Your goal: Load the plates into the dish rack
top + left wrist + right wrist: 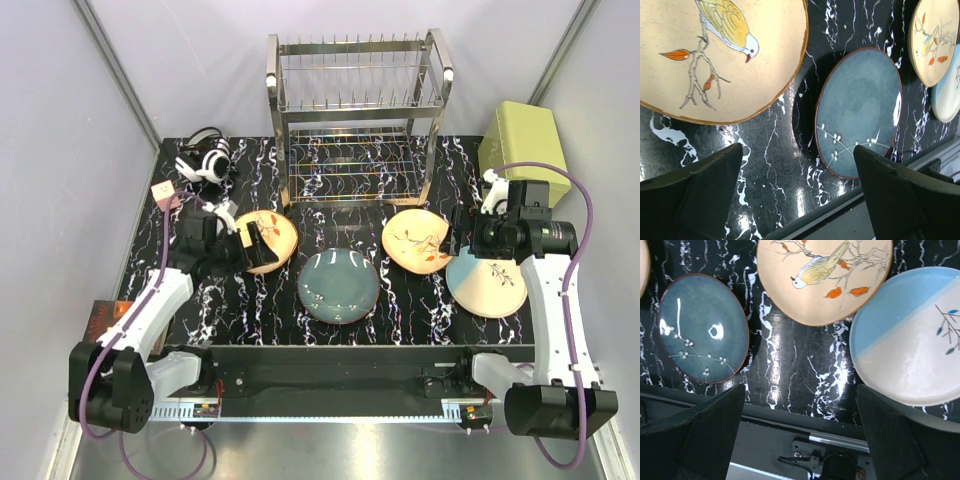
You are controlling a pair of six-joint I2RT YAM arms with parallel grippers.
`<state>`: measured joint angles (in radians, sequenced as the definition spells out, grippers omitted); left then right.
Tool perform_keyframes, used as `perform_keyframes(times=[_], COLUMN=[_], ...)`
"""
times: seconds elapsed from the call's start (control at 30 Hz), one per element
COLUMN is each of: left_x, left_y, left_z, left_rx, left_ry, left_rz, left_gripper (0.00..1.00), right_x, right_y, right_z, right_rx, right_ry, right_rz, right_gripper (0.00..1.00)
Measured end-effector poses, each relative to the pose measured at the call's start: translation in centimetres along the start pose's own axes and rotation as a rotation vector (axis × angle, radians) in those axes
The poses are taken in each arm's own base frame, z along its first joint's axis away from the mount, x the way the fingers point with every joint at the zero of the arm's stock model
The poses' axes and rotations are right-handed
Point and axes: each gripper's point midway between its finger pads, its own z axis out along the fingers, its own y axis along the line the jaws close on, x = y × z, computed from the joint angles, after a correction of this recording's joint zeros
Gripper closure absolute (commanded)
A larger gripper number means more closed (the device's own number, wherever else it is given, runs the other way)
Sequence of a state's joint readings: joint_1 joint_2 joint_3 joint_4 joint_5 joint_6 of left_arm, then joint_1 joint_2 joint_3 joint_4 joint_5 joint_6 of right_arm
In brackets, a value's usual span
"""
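Note:
Four plates lie flat on the black marble table. An orange-peach plate [275,240] sits at the left, a teal plate [338,286] in the middle, a second orange-peach plate [417,241] right of centre, and a cream plate with a pale-blue edge [487,284] at the right. The metal wire dish rack [355,110] stands empty at the back. My left gripper [250,243] hovers open over the left plate's near edge. In the left wrist view it [797,170] is open above bare table, between the orange-peach plate [725,55] and the teal plate [857,112]. My right gripper [460,240] is open and empty [800,415] between the orange-peach plate [822,277] and the cream plate [912,335].
An olive-green box [522,140] stands at the back right beside the rack. A black-and-white object with cables [205,160] lies at the back left. The table's front edge [790,412] lies nearer to me than the right gripper.

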<state>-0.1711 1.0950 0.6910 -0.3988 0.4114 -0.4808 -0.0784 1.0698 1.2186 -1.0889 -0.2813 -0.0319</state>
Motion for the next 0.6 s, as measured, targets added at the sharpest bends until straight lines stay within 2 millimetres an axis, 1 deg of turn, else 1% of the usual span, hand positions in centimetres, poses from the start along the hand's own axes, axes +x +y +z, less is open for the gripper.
perform_keyframes(times=[0.07, 0.1, 0.2, 0.27, 0.33, 0.37, 0.4, 0.47, 0.53, 0.57, 0.6], left_x=[0.5, 0.9, 2.8, 4.3, 5.4, 5.8, 6.1, 6.7, 7.1, 7.3, 7.5], left_y=[-0.3, -0.5, -0.5, -0.3, 0.0, 0.2, 0.3, 0.2, 0.0, -0.2, -0.4], left_z=[0.2, 0.4, 1.1, 1.6, 1.9, 2.1, 2.3, 2.8, 3.2, 3.5, 3.7], left_rx=[0.01, 0.015, 0.016, 0.013, 0.007, 0.005, 0.004, 0.016, 0.031, 0.043, 0.05], left_ry=[0.019, 0.029, 0.089, 0.135, 0.17, 0.184, 0.192, 0.219, 0.239, 0.251, 0.259], left_rz=[0.017, 0.027, 0.047, 0.05, 0.044, 0.04, 0.038, 0.029, 0.024, 0.023, 0.022], left_gripper=[0.01, 0.02, 0.04, 0.05, 0.01, 0.01, 0.01, 0.01, 0.01, 0.05, 0.06], right_x=[0.0, 0.1, 0.1, 0.3, 0.5, 1.1, 2.2, 5.6, 7.8, 8.1, 7.9], right_y=[0.6, 1.3, 3.3, 4.5, 5.2, 5.3, 5.4, 5.8, 6.5, 6.8, 7.0], right_z=[0.1, 0.2, 1.2, 2.5, 4.6, 5.9, 7.0, 8.8, 9.2, 9.3, 9.4], right_rx=[-0.041, -0.087, -0.225, -0.311, -0.38, -0.406, -0.425, -0.456, -0.475, -0.487, -0.497], right_ry=[-0.003, -0.003, -0.019, 0.004, 0.035, 0.055, 0.086, 0.173, 0.244, 0.26, 0.254], right_rz=[0.002, 0.0, 0.011, 0.056, 0.126, 0.165, 0.205, 0.297, 0.343, 0.354, 0.357], right_gripper=[0.0, 0.01, 0.07, 0.07, 0.07, 0.07, 0.06, 0.05, 0.05, 0.05, 0.05])
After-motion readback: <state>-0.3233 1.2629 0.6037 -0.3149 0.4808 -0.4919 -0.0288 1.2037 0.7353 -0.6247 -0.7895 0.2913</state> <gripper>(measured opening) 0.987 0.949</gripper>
